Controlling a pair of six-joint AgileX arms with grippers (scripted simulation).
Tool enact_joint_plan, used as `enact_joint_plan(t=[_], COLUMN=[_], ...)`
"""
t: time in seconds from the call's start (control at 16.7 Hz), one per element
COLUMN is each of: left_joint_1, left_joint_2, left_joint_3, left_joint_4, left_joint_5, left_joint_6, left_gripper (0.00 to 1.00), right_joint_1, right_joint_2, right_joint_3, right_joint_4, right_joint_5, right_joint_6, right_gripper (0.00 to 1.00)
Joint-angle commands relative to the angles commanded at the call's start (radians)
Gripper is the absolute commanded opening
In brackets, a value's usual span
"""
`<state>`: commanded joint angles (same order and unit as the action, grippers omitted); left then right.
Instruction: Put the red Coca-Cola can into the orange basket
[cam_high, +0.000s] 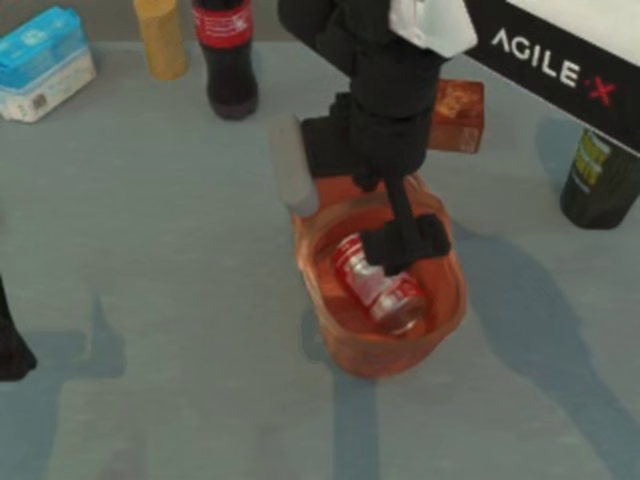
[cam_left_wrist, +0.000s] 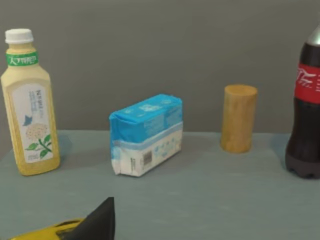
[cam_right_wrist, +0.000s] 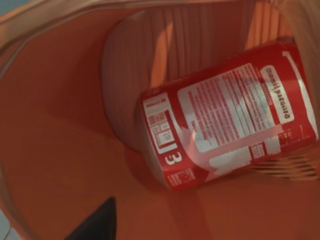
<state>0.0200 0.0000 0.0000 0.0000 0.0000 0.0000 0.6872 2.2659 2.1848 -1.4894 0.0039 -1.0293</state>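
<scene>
Right gripper (cam_high: 405, 245) is closest to the overhead camera, hanging centre frame over the orange basket (cam_high: 330, 335). Red Coca-Cola can (cam_high: 380, 285) lies tipped on its side on the basket floor, so I'd guess the drop is done. Fingers sit right on top of the can; they've let go. Left arm is parked at the lower-left edge.

Left wrist view: just background stuff, blue pack (cam_left_wrist: 146, 134) mid-frame, cola bottle (cam_left_wrist: 305, 110) at right.

Right wrist view: can (cam_right_wrist: 227, 117) fills the right half, resting on the ribbed floor (cam_right_wrist: 150, 55).
</scene>
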Motion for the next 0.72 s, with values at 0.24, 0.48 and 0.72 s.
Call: enact_joint_plan(t=[0.24, 0.48, 0.72], left_joint_1=[0.0, 0.0, 0.0], left_joint_2=[0.0, 0.0, 0.0], left_joint_3=[0.0, 0.0, 0.0], left_joint_4=[0.0, 0.0, 0.0], left_joint_5=[0.0, 0.0, 0.0], left_joint_6=[0.0, 0.0, 0.0], left_gripper=[1.0, 1.0, 1.0], right_joint_1=[0.0, 0.0, 0.0], right_joint_2=[0.0, 0.0, 0.0], right_joint_3=[0.0, 0.0, 0.0], right_joint_4=[0.0, 0.0, 0.0], right_joint_5=[0.0, 0.0, 0.0], right_joint_6=[0.0, 0.0, 0.0], right_gripper=[0.62, 0.32, 0.02])
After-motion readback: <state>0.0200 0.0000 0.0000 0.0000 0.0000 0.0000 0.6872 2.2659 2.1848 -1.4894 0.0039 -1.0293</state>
